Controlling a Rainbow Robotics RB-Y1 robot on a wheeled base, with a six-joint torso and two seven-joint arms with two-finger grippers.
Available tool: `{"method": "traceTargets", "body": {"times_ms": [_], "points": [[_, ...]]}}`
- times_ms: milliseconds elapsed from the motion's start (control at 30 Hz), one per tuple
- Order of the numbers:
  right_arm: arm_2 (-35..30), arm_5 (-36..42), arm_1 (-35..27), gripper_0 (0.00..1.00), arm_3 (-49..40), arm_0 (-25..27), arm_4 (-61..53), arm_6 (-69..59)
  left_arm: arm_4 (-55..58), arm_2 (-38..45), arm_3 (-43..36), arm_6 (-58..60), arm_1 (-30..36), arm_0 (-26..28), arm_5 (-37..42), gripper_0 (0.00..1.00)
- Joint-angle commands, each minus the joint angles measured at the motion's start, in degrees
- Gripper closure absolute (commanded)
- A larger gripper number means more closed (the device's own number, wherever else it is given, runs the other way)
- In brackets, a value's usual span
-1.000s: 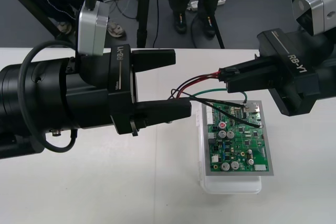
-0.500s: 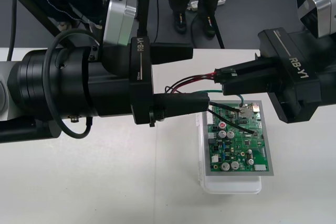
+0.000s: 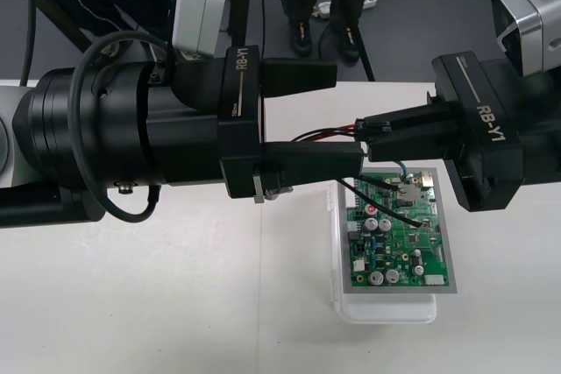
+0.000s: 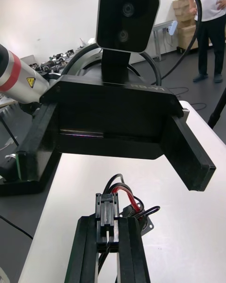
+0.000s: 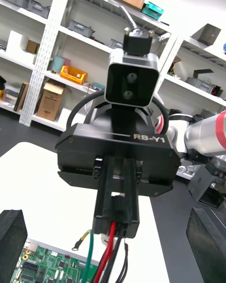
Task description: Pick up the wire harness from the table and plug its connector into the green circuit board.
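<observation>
Right gripper (image 3: 364, 133) is clamped on the harness plug (image 4: 107, 211), held off the desk (image 3: 175, 304) near the green circuit board's (image 3: 399, 238) far edge. Left gripper (image 3: 348, 116) is open, straddling the wires (image 3: 320, 136). Harness judged light and limp; grip the rigid plug, not the wires.

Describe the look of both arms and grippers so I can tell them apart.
Both are matte black with two flat black fingers and white RB-Y1 lettering. The left gripper has a thick black cylindrical wrist, a looped black cable and a silver camera box. The right gripper carries its own silver camera box. Silver arm links bear a red ring.
</observation>
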Motion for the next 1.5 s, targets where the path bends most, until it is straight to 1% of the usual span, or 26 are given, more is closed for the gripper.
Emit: {"method": "traceTargets", "body": {"times_ms": [33, 400, 1000, 1033, 1067, 1100, 1133, 1167, 1233, 1267, 1300, 1333, 1367, 1500], "points": [[-2.13, 0.87, 0.80, 1.00, -1.72, 0.38, 1.05, -0.21, 0.84, -1.53, -0.35, -3.38, -0.60, -2.86, 2.91, 0.00], [-2.13, 1.93, 0.80, 1.00, -2.33, -0.41, 1.93, -1.00, 0.76, -3.28, -0.26, -3.46, 0.36, -3.91, 2.91, 0.00], [-2.04, 3.16, 1.32, 1.00, -3.56, -0.41, 1.76, -1.97, 0.67, -4.07, -0.26, -3.90, 0.98, -3.91, 3.00, 0.00], [-2.04, 3.16, 1.32, 1.00, -3.56, -0.41, 1.76, -2.06, 0.67, -3.99, -0.26, -3.99, 0.98, -3.91, 2.91, 0.05], [-2.13, 3.16, 1.41, 1.00, -3.65, -0.41, 1.76, -2.06, 0.67, -4.07, -0.26, -4.08, 0.98, -3.91, 3.00, 0.12], [-2.13, 3.16, 1.32, 1.00, -3.65, -0.41, 1.76, -2.06, 0.67, -3.99, -0.26, -4.08, 0.98, -3.91, 2.91, 0.14], [-2.13, 3.07, 1.32, 1.00, -3.65, -0.41, 1.76, -1.97, 0.67, -4.07, -0.26, -4.17, 0.98, -3.91, 2.91, 0.23], [-2.13, 3.16, 1.41, 1.00, -3.65, -0.41, 1.76, -1.97, 0.67, -4.07, -0.26, -4.25, 0.98, -3.91, 3.00, 0.29], [-2.13, 3.16, 1.32, 1.00, -3.65, -0.41, 1.76, -2.06, 0.67, -4.07, -0.35, -4.43, 0.98, -3.91, 3.00, 0.68], [-2.13, 3.07, 1.32, 1.00, -3.65, -0.41, 1.76, -2.06, 0.67, -4.07, -0.35, -4.52, 0.98, -3.91, 2.91, 0.81], [-2.13, 3.07, 1.32, 1.00, -3.56, -0.41, 1.76, -2.06, 0.67, -4.07, -0.26, -4.52, 0.98, -3.91, 2.91, 0.86], [-2.04, 3.07, 1.41, 1.00, -3.65, -0.41, 1.76, -2.06, 0.67, -4.07, -0.26, -4.52, 0.98, -3.82, 3.00, 0.98], [-2.04, 3.07, 1.32, 1.00, -3.65, -0.41, 1.76, -2.06, 0.67, -4.07, -0.35, -4.61, 0.98, -3.82, 3.00, 1.00], [-2.13, 3.07, 1.41, 1.00, -3.65, -0.41, 1.76, -2.06, 0.76, -3.99, -0.35, -4.78, 0.98, -3.82, 3.00, 1.00]]}}
